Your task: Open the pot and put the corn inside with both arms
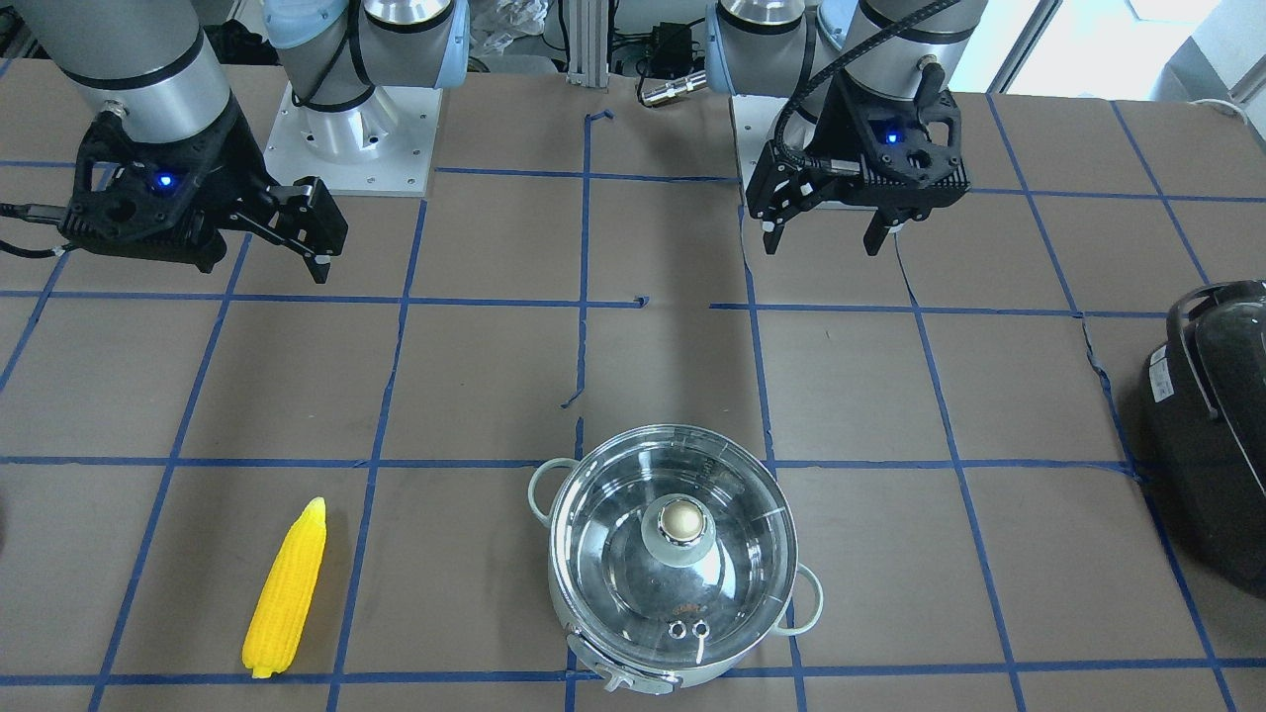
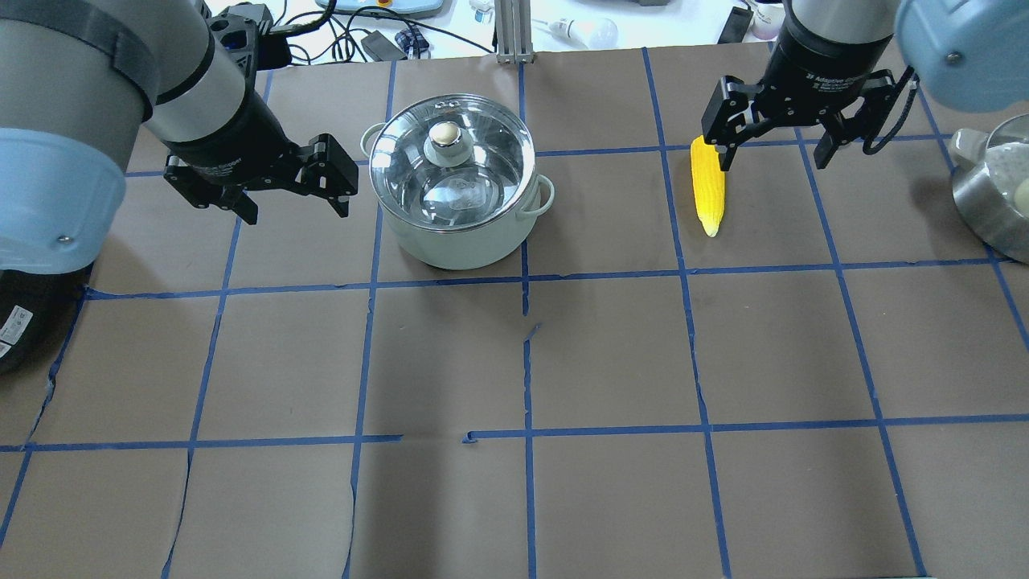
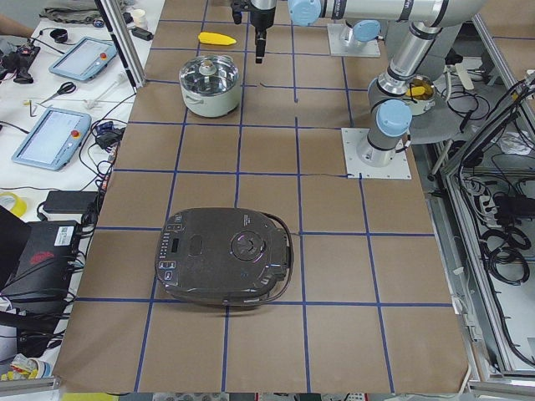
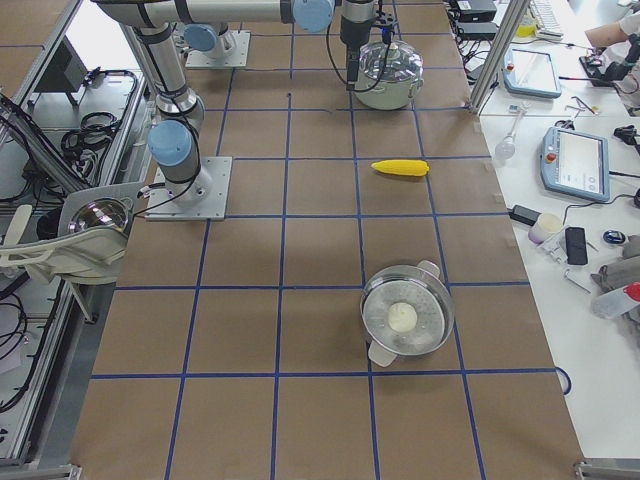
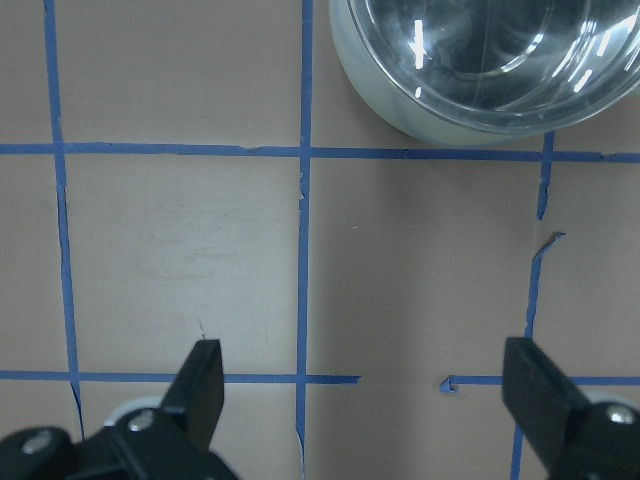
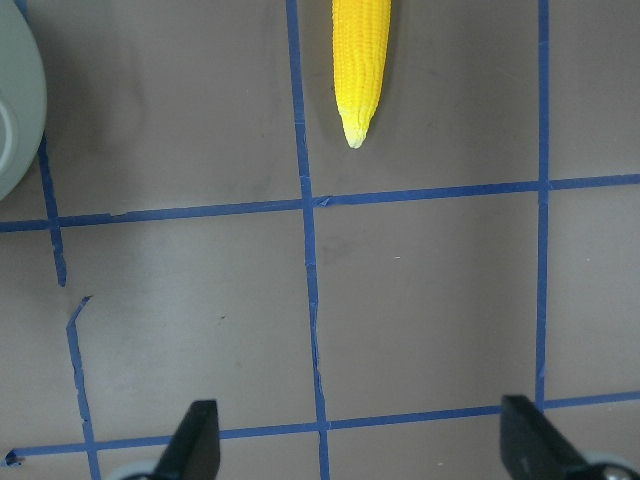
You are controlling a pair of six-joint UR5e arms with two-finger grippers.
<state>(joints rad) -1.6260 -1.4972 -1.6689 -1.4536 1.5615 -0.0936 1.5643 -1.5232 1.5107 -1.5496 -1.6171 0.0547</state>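
Note:
The pot [image 2: 454, 233] is pale grey-white and stands with its glass lid and beige knob [image 2: 444, 135] on; it also shows in the front view [image 1: 673, 564]. The yellow corn [image 2: 707, 189] lies flat on the table to the pot's right, and shows in the front view [image 1: 287, 588]. My left gripper [image 2: 295, 209] is open and empty, hovering just left of the pot; the left wrist view [image 5: 370, 390] shows the pot [image 5: 480, 60] ahead. My right gripper [image 2: 776, 153] is open and empty, above the table short of the corn's tip; the right wrist view [image 6: 360, 435] shows the corn's tip [image 6: 360, 60] ahead.
A large black appliance [image 3: 226, 257] sits at the table's left end, and shows in the front view [image 1: 1212, 435]. A second steel pot with no lid [image 4: 405, 318] stands at the right end, seen at the overhead view's edge [image 2: 993, 201]. Blue tape lines grid the brown table.

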